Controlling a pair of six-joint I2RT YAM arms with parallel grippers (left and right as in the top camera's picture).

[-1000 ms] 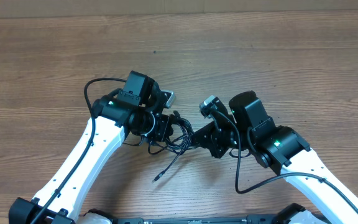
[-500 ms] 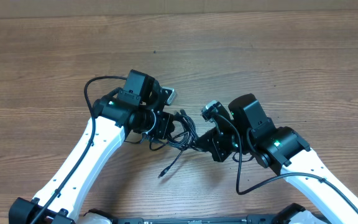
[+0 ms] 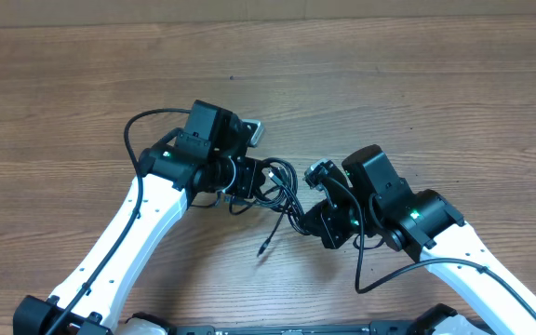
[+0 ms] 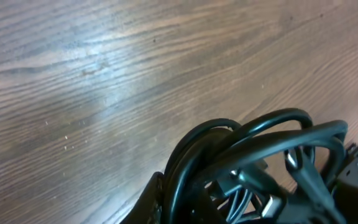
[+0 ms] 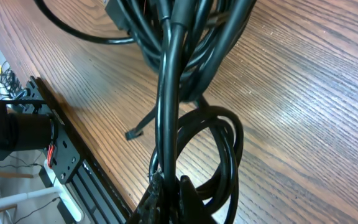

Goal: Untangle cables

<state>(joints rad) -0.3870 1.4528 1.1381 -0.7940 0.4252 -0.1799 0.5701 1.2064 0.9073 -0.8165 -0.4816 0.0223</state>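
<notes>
Overhead view: left gripper (image 3: 249, 177) and right gripper (image 3: 308, 221) each pinched the cables (image 3: 284, 191), tangled between them; one plug end (image 3: 262, 249) trailed loose over the table (image 3: 417, 84).

I work over a brown wooden surface (image 3: 417, 84), its grain running lengthwise in long streaks, some darker than others. Light from above lays a pale sheen (image 4: 104, 81) across part of the wood. Past the far edge I see a lighter tan strip (image 3: 268, 9). A black metal rail (image 5: 64, 152) runs along the near edge, and beyond it lies a dim, blurred clutter of loose wires (image 5: 2, 84).
</notes>
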